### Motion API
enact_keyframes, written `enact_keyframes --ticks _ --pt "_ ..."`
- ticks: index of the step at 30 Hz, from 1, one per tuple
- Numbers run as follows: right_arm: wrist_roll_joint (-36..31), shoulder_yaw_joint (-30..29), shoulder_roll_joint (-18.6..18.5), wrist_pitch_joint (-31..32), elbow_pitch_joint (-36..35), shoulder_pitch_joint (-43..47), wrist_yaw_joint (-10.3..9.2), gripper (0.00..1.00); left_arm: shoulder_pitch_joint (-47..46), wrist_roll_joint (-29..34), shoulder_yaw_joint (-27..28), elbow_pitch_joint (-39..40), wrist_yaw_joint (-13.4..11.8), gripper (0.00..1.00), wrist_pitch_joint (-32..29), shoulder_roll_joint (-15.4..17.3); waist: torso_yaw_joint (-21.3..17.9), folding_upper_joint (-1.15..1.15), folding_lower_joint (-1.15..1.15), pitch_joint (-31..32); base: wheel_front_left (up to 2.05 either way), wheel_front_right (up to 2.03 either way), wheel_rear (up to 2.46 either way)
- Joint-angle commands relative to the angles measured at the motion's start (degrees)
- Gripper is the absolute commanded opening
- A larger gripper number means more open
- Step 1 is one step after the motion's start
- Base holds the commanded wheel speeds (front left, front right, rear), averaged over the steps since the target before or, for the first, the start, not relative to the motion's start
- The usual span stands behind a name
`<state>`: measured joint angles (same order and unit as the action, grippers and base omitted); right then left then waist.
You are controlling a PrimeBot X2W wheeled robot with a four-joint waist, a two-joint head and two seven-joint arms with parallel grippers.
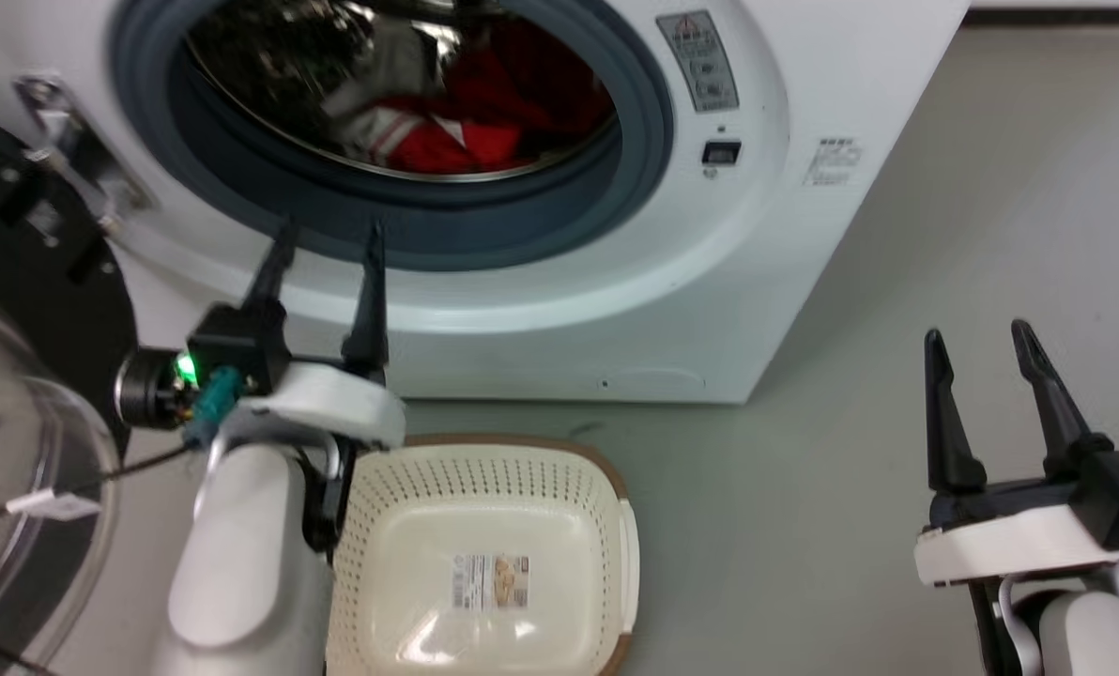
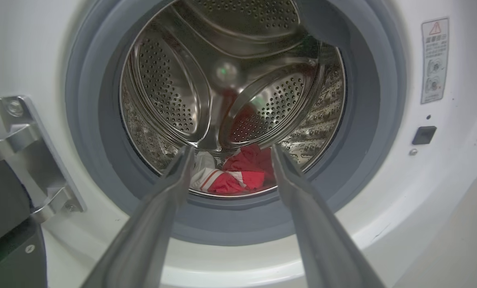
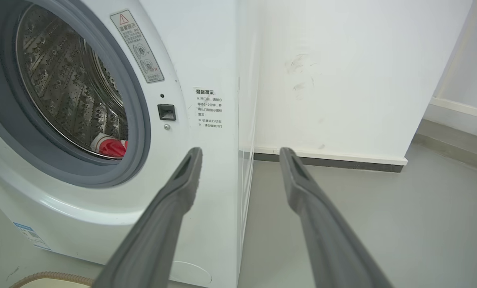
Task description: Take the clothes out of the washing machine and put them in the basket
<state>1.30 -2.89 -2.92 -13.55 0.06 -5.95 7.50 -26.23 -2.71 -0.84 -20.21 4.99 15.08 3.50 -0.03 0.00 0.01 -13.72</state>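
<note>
Left gripper [image 2: 232,149] spread | clothes [image 2: 242,174] part-hidden behind seal [image 2: 238,226] | basket [image 1: 522,443] cropped below

- Left gripper [image 1: 329,239] is held up and forward, both long fingers spread apart with nothing between them, and the pale left forearm [image 1: 231,554] is angled up underneath.
- Right gripper [image 1: 978,338] is low on the right, fingers parted and empty, tips pointing up.
</note>
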Motion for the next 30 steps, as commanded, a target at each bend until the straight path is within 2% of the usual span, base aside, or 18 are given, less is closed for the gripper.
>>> enact_keyframes --ticks 1,6,11,21,30 --pt "0.3 0.3 0.1 0.0 -0.2 -1.4 -0.02 1.00 -1.7 0.0 0.5 -0.8 -0.5 1.00 0.1 0.3 -1.7 0.00 -0.01 -4.8 0.00 0.00 0.00" --pt "1.0 1.0 0.1 -0.6 -0.4 -4.1 -0.03 1.00 -9.2 -0.1 1.5 -4.2 -0.9 1.00 0.1 1.2 -3.1 0.00 -0.01 -10.8 0.00 0.00 0.00" --pt "1.8 2.6 0.1 -1.1 0.3 -7.1 -0.02 1.00 -17.6 -0.3 2.0 -8.9 -0.3 1.00 0.1 2.8 -5.1 0.00 -0.01 -16.0 0.00 0.00 0.00" --pt "4.1 5.1 0.1 -1.7 3.0 -10.7 -0.03 1.00 -32.2 0.6 1.8 -21.4 -0.4 1.00 -0.3 6.3 -9.8 0.00 -0.01 -21.3 0.00 0.00 0.00" --pt "7.3 8.3 0.1 -1.7 3.1 -11.7 -0.02 1.00 -47.4 0.7 1.0 -34.3 0.4 1.00 -7.8 11.2 -14.0 0.00 -0.01 -24.8 0.00 0.00 0.00"
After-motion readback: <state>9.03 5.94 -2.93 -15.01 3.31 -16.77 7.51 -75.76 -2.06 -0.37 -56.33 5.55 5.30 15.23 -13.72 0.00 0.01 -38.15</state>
